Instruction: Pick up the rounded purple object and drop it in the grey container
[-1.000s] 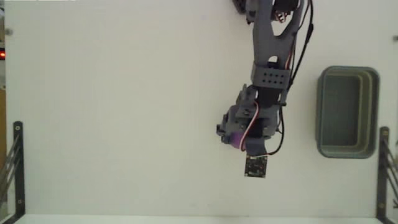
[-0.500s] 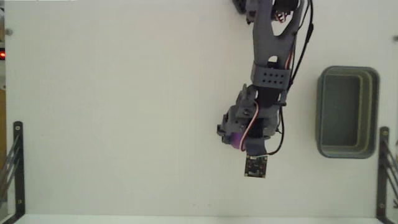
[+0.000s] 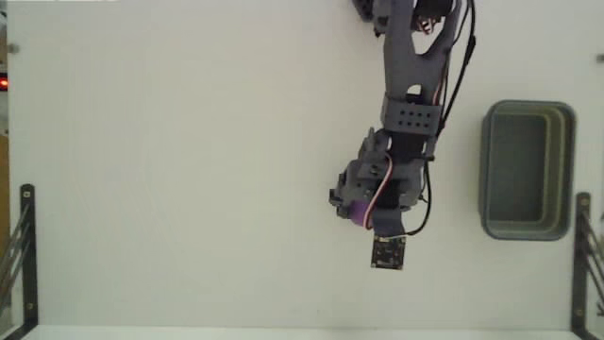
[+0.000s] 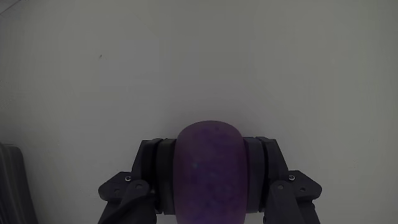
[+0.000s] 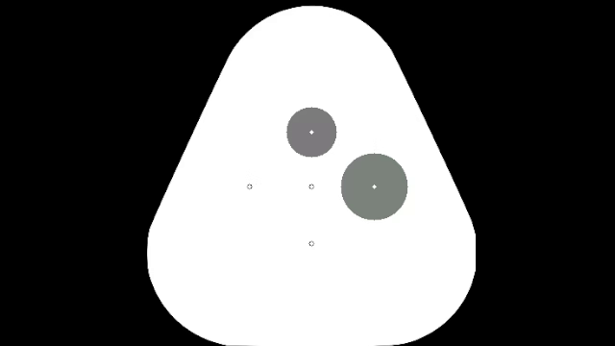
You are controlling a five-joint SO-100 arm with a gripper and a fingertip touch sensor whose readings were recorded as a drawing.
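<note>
The purple ball [image 4: 209, 171] sits squeezed between the two dark fingers [image 4: 157, 174] of the gripper [image 4: 209, 180] in the wrist view, one finger pressed on its 9 o'clock side and the other on its 3 o'clock side, so the gripper is clenched around the ball. The ball looks pinched into a tall oval, matte with faint pale flecks, and it fills the lower middle of that view. Beyond it, toward 12 o'clock, lies plain white table [image 4: 199, 62]. Whether the ball touches the table or hangs above it cannot be told.

In the fixed view from above, only a small patch of the ball [image 3: 359, 210] shows, peeking out at about 8 o'clock from the grey arm [image 3: 408, 113] that reaches down from the top edge. The gripper [image 3: 362, 212] is mostly hidden under the wrist parts, with a small square camera board [image 3: 387, 253] just at 6 o'clock of it.

The grey bin [image 3: 491, 170] stands at 3 o'clock of the ball, well apart from it, near the right edge of the white table [image 3: 189, 170]. A dark sliver at the lower left corner of the wrist view cannot be identified. Black metal brackets [image 3: 26, 255] stand at the lower left and lower right edges of the fixed view.
</note>
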